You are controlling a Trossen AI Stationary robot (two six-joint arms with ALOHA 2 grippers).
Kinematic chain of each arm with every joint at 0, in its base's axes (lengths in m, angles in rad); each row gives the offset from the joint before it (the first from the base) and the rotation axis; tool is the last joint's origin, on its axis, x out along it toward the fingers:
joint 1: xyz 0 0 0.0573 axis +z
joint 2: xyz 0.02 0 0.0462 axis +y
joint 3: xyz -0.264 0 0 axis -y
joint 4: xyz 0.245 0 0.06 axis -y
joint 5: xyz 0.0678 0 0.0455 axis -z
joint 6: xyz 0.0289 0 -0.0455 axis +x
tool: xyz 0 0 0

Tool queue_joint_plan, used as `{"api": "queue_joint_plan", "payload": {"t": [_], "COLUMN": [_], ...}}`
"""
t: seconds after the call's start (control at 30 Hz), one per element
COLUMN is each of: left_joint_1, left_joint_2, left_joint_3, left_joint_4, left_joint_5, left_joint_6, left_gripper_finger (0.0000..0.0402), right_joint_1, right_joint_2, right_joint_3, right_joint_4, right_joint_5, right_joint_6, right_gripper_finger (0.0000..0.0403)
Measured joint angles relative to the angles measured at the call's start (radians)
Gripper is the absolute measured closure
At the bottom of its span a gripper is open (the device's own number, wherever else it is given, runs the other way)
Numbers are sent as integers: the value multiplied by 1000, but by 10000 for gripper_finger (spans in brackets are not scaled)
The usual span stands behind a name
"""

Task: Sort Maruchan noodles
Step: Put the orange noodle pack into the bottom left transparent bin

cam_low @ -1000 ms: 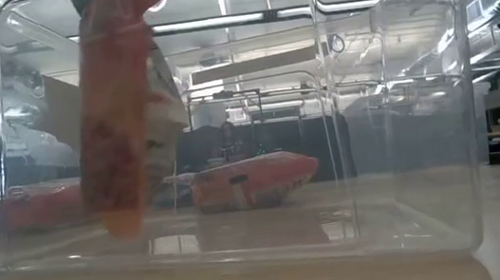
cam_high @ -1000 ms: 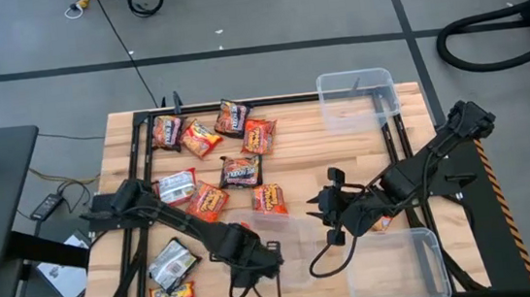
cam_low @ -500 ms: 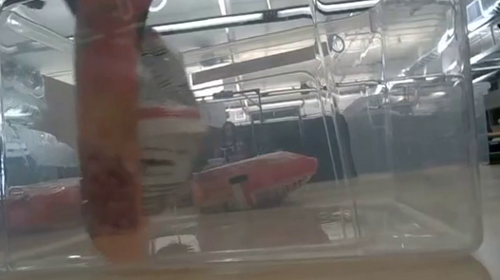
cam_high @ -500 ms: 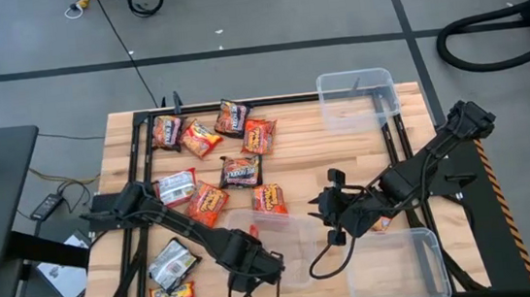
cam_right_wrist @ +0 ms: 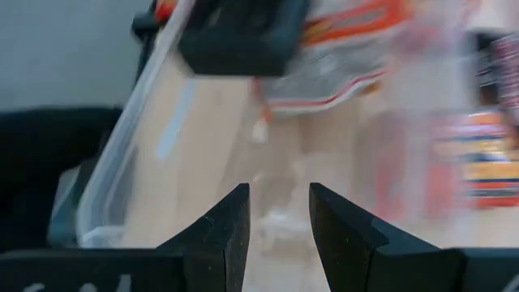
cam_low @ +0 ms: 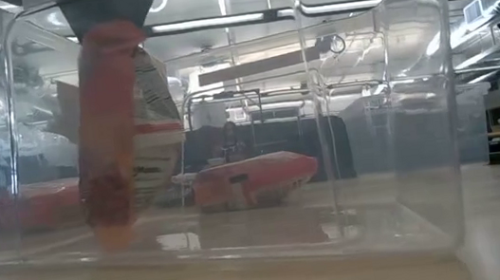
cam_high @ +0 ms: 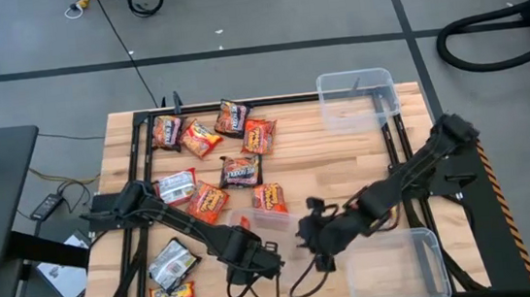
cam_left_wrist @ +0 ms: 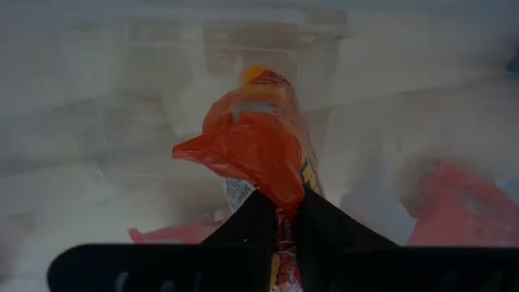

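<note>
Plank table [cam_high: 344, 155], crinkly orange packet [cam_left_wrist: 268, 154] (seemingly pinched), left tool [cam_left_wrist: 280, 212]

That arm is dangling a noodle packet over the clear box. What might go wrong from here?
Two risks. The left gripper pinches only an edge of the orange packet, so it might slip or swing. The right gripper, jaws apart, sits right beside the clear bin, and the low view shows that bin's front edge resting on the table; more nudging could shift it so the packet lands outside.
</note>
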Motion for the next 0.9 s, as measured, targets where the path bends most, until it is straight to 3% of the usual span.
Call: {"api": "queue_joint_plan", "payload": {"t": [0.3, 0.43, 0.6, 0.9], "left_joint_1": [-25, -53, -75, -89], "left_joint_2": [-1, -1, -1, -1], "left_joint_3": [0, 0, 0, 0], "left_joint_4": [-1, 6, 8, 26], "left_joint_5": [0, 2, 13, 12], "left_joint_6": [-9, -11, -62, -125], "left_gripper_finger": [365, 365, 365, 345], "right_joint_1": [9, 7, -9, -11], "right_joint_2": [75, 59, 41, 40], "right_joint_3": [97, 96, 95, 95], "right_joint_4": [-277, -377, -400, -363], "right_joint_5": [-25, 30, 104, 111], "right_joint_6": [66, 71, 8, -8], "right_gripper_finger": [270, 269, 268, 268]}}
